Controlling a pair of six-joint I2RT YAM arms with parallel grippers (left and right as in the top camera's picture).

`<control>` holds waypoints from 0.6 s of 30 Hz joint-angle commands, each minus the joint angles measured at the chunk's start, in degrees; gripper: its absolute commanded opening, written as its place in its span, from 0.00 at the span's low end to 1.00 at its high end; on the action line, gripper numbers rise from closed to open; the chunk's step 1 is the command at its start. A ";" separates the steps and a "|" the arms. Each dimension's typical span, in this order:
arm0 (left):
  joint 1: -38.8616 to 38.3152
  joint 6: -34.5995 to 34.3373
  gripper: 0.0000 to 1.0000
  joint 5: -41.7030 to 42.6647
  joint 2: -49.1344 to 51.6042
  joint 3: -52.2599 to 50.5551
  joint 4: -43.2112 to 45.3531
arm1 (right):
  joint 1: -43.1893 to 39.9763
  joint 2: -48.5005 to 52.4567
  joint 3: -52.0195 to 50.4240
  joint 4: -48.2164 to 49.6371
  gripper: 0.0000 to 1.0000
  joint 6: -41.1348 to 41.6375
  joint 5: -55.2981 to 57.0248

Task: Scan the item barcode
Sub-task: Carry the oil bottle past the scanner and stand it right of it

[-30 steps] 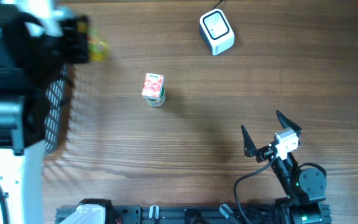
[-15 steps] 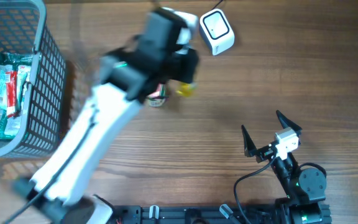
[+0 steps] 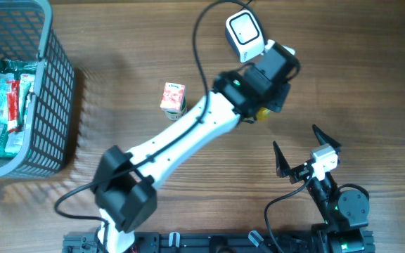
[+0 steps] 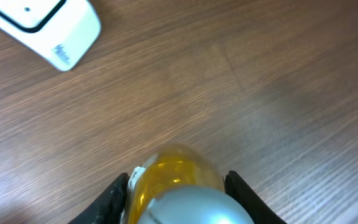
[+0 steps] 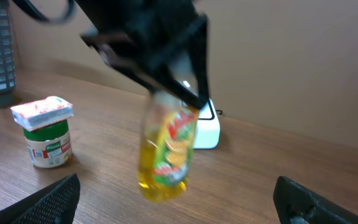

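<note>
A yellow bottle (image 5: 166, 149) with a green and red label hangs a little above the table, with my left gripper (image 4: 178, 186) shut on it. Its two black fingers (image 4: 114, 194) press against the bottle's (image 4: 179, 171) sides near the silver cap. From overhead, only a yellow edge of the bottle (image 3: 261, 113) shows under the left gripper (image 3: 266, 98), which sits just below the white scanner (image 3: 245, 35). The scanner (image 4: 42, 28) lies ahead of the bottle, at the upper left of the left wrist view. My right gripper (image 3: 295, 135) stands open and empty at the lower right, facing the bottle.
A small jar with a green lid and a pink-and-white box on top stands left of the left arm. A grey wire basket (image 3: 55, 105) holding packaged goods sits at the far left. The scanner's cable runs off the top edge.
My left arm has swung from over the basket at the far left across the table to the right, carrying the yellow bottle to just below the scanner. The right arm has not moved.
</note>
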 commanded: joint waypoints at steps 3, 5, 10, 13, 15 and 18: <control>-3.30 -4.44 0.38 -4.90 2.69 0.46 3.28 | -0.28 0.07 -0.07 0.15 1.00 0.24 0.72; -4.17 -4.61 0.38 -4.94 3.50 0.42 3.76 | -0.28 0.07 -0.07 0.15 1.00 0.26 0.70; -5.75 -4.63 0.38 -4.90 5.29 -0.26 5.44 | -0.28 0.07 -0.07 0.15 1.00 0.26 0.70; -6.38 -4.90 0.38 -4.92 5.46 -2.47 8.66 | -0.28 0.07 -0.07 0.15 1.00 0.26 0.70; -6.58 -6.54 0.39 -4.85 5.46 -4.46 10.25 | -0.28 0.07 -0.07 0.15 1.00 0.26 0.70; -6.73 -6.78 0.40 -4.83 5.49 -6.40 11.06 | -0.28 0.07 -0.07 0.17 1.00 0.26 0.70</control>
